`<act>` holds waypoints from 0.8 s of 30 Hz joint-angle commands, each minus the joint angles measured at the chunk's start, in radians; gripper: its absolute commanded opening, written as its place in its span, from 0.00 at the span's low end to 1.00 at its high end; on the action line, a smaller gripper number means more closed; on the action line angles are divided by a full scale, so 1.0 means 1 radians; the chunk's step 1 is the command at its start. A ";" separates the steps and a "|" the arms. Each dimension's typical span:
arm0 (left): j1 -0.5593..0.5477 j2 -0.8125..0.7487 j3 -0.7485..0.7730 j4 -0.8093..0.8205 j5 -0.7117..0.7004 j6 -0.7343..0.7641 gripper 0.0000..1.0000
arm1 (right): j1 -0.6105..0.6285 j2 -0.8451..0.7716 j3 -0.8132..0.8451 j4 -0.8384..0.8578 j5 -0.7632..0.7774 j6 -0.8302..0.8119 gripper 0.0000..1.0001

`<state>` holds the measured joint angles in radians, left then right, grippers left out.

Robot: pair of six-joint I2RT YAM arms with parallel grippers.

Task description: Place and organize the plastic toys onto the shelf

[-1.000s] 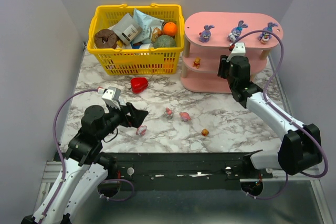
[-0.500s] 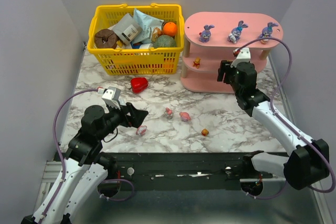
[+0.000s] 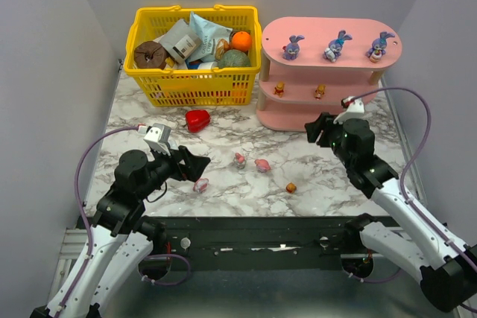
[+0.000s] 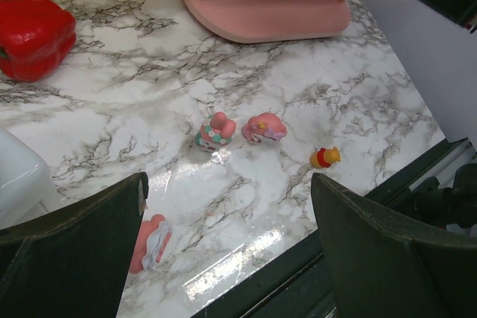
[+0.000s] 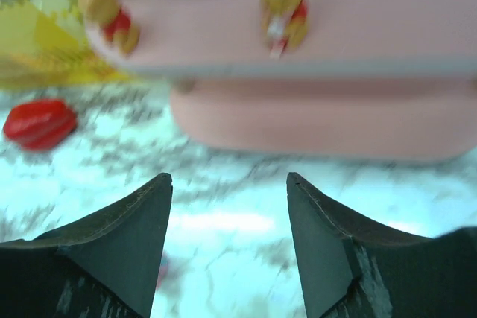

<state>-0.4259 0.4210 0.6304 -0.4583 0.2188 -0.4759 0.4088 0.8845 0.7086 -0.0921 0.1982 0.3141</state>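
The marble table (image 3: 313, 161) carries the pink shelf (image 3: 328, 31) at its far right, just beside the yellow basket (image 3: 192, 83). The shelf's long axis runs left to right. The right pincer (image 3: 314, 129) hangs released and empty, pointing at the shelf's lowest board. The left pincer (image 3: 197, 163) gapes wide and empty, aimed at the table's middle. 3 bunnies (image 3: 335, 46) stand upright in a row along the top board, faces toward the arms. 2 orange bears (image 3: 279, 88) stand on the middle board. 3 pink-white figures (image 3: 262, 164) and 1 orange bear (image 3: 291, 187) are on the table, apart from the shelf.
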 commanded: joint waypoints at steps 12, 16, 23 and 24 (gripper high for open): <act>-0.004 -0.021 -0.009 0.000 0.007 0.005 0.99 | 0.145 0.059 -0.304 -0.189 0.032 0.528 0.10; -0.004 -0.021 -0.009 0.000 0.008 0.005 0.99 | 0.147 0.143 -0.314 -0.104 -0.003 0.542 0.06; -0.004 -0.025 -0.009 -0.003 -0.002 0.003 0.99 | 0.168 0.189 -0.368 -0.061 -0.046 0.559 0.01; -0.004 -0.028 -0.008 -0.005 -0.009 0.003 0.99 | 0.171 0.188 -0.379 -0.061 -0.045 0.571 0.01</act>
<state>-0.4259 0.4099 0.6304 -0.4583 0.2188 -0.4759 0.5640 1.0683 0.3779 -0.1860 0.1791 0.8387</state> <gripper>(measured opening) 0.988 0.013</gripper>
